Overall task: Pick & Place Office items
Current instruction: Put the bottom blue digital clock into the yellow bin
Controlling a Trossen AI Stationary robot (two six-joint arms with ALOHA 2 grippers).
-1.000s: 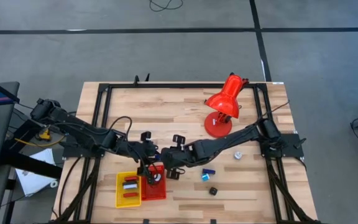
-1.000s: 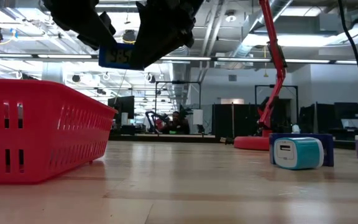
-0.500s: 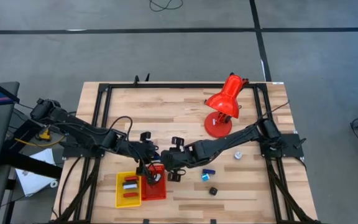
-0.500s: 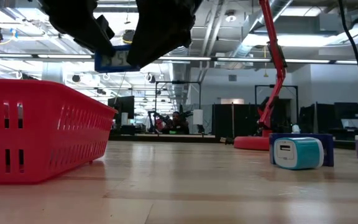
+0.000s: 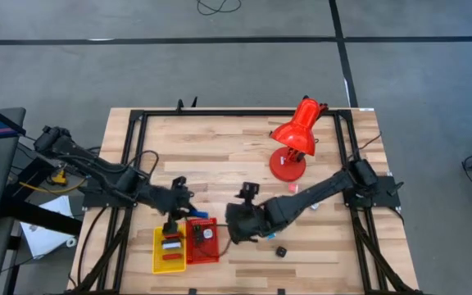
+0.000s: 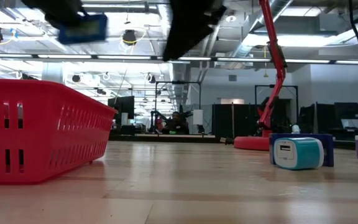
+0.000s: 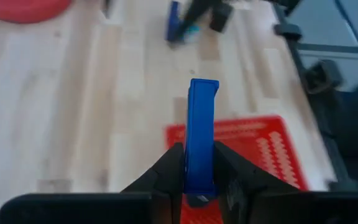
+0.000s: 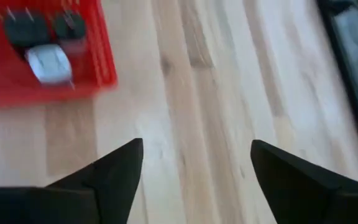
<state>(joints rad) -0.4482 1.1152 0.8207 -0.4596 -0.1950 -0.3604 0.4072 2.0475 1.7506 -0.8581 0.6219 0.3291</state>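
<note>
My left gripper (image 7: 199, 163) is shut on a flat blue office item (image 7: 202, 121), held in the air over the near left of the table, above the red tray (image 7: 260, 143). From table height this item (image 6: 82, 28) hangs high above that tray (image 6: 42, 130). My right gripper (image 8: 197, 155) stands open with nothing between its fingers, just right of the red tray (image 5: 205, 248). That tray holds black pieces (image 8: 27, 31) and a white one (image 8: 48, 62). The yellow tray (image 5: 169, 250) beside it holds small red and black pieces. My left gripper pinches the blue item's end nearest the wrist (image 7: 197, 177) between its two fingers, one on each broad face. Its thin edge faces the wrist camera, and the rest sticks out past the fingertips. It is lifted clear of table and trays.
A large red desk lamp (image 5: 295, 135) stands at the far right. Loose on the near right of the table lie a teal-white piece (image 6: 297, 152), a blue one (image 5: 267, 238), a black one (image 5: 281, 252) and a pink one (image 5: 292, 188).
Both grippers met at the blue item. My right gripper has opened, let it go and drawn back toward the table's right and near edge. My left gripper has carried the item toward the left, clear of the table.
</note>
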